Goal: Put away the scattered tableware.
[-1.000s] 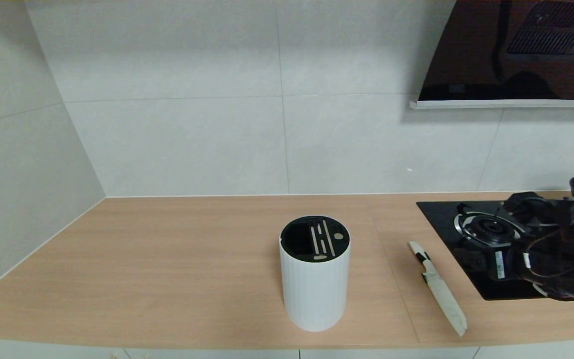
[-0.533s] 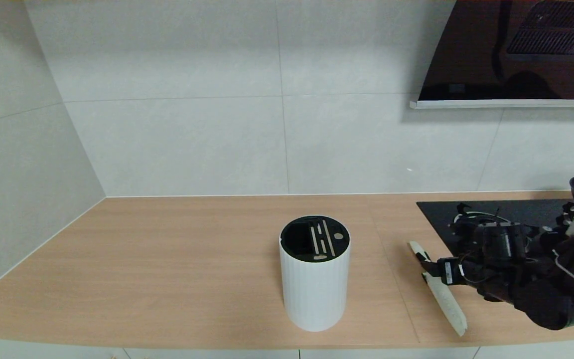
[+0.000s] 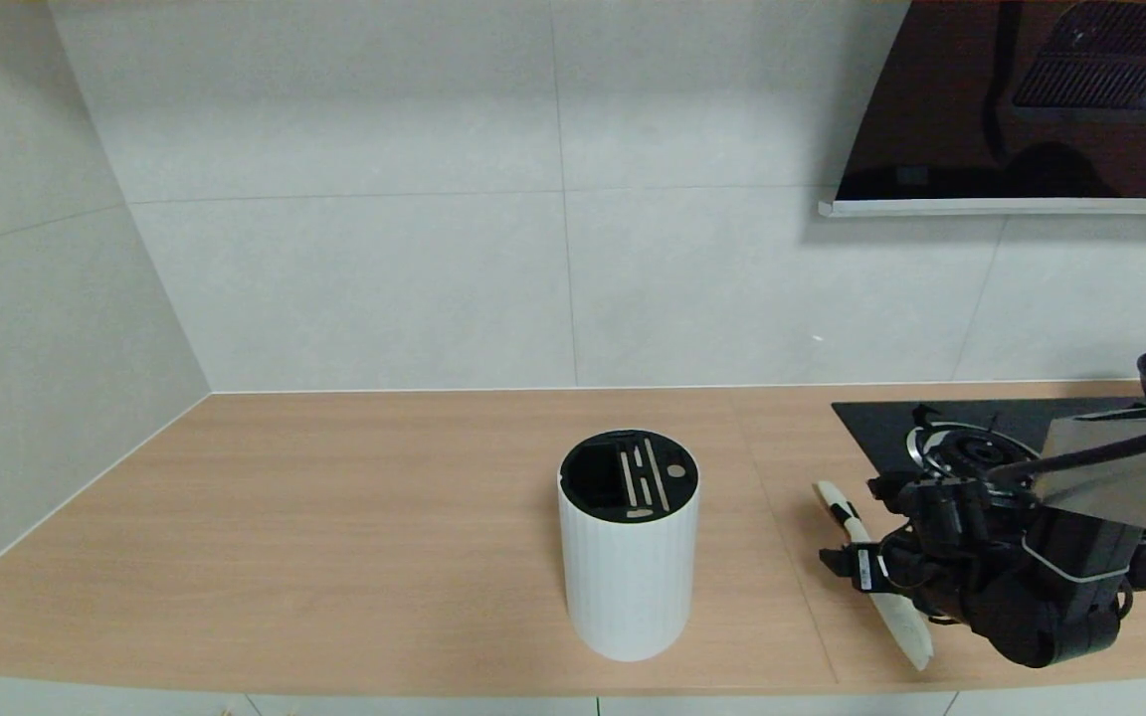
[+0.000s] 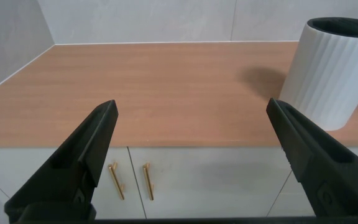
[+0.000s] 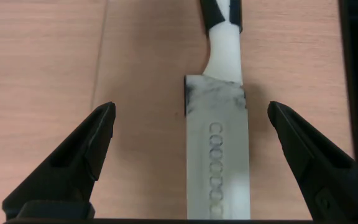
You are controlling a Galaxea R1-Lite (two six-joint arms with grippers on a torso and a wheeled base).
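Now your right claw (image 5: 189, 134), jaws spread, straddles the flat, speckled white knife (image 5: 219, 149) lying right of the ribbed white cylindrical knife block (image 3: 630, 577); your left claw (image 4: 191, 130) gapes too.

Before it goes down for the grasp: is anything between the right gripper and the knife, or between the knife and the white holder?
Nothing visible. The open right gripper hangs over the knife, one finger on each side of the blade. Only bare counter lies between the knife and the white holder.
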